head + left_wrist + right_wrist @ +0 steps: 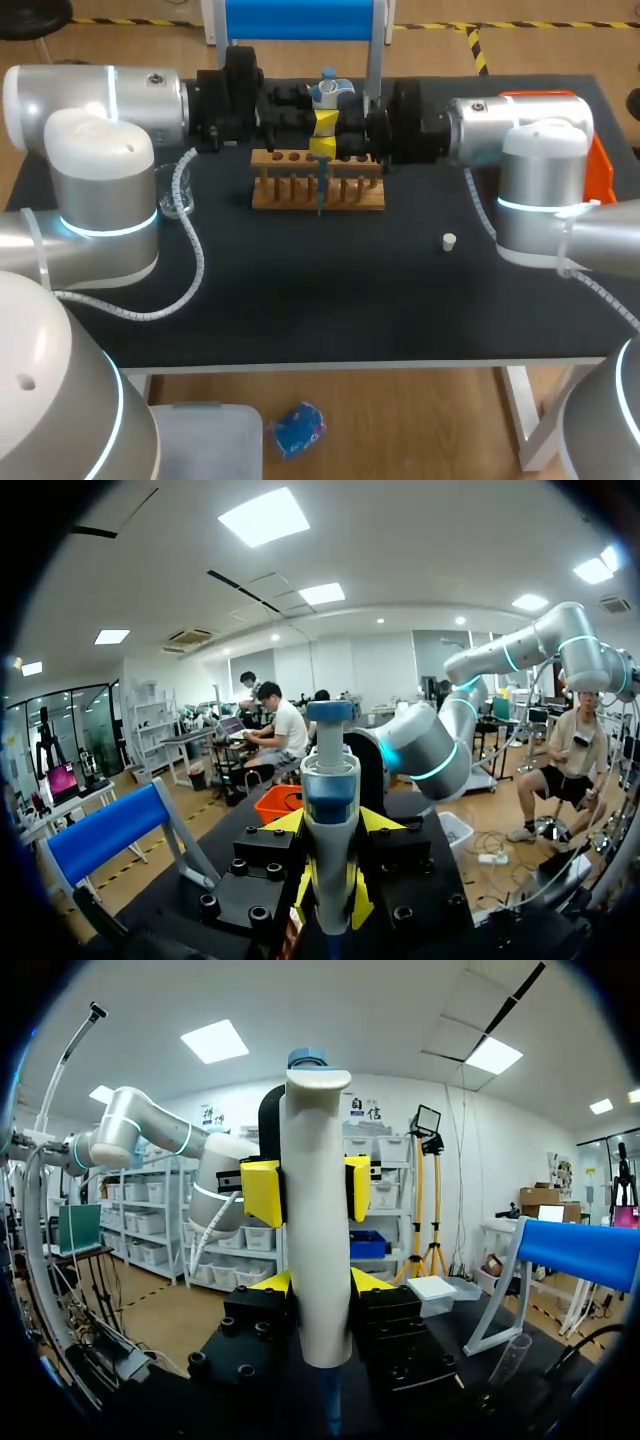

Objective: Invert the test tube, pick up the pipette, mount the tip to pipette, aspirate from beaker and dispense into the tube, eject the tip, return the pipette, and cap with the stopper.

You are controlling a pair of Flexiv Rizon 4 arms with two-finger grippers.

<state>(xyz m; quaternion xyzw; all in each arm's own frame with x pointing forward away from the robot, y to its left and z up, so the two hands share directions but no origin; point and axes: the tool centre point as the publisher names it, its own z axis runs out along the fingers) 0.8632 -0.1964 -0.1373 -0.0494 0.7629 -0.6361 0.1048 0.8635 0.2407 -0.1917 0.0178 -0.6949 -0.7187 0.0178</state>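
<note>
A white pipette (328,95) with a blue top stands upright over the wooden test tube rack (270,198), a blue tip on its lower end. My left gripper (325,120) comes in from the left and is shut on the pipette's body (330,770), its yellow tips (285,825) pressed to both sides. My right gripper (322,148) comes in from the right and grips just below; in its own view its fingers (275,1282) touch the pipette (315,1160) from two sides. A glass beaker (175,195) stands left of the rack. The white stopper (449,241) lies to the right.
An orange bin (602,165) sits at the table's right edge behind my right arm. A coiled white cable (190,255) trails across the table's left part. A blue-backed frame (300,18) stands on the table at the far edge.
</note>
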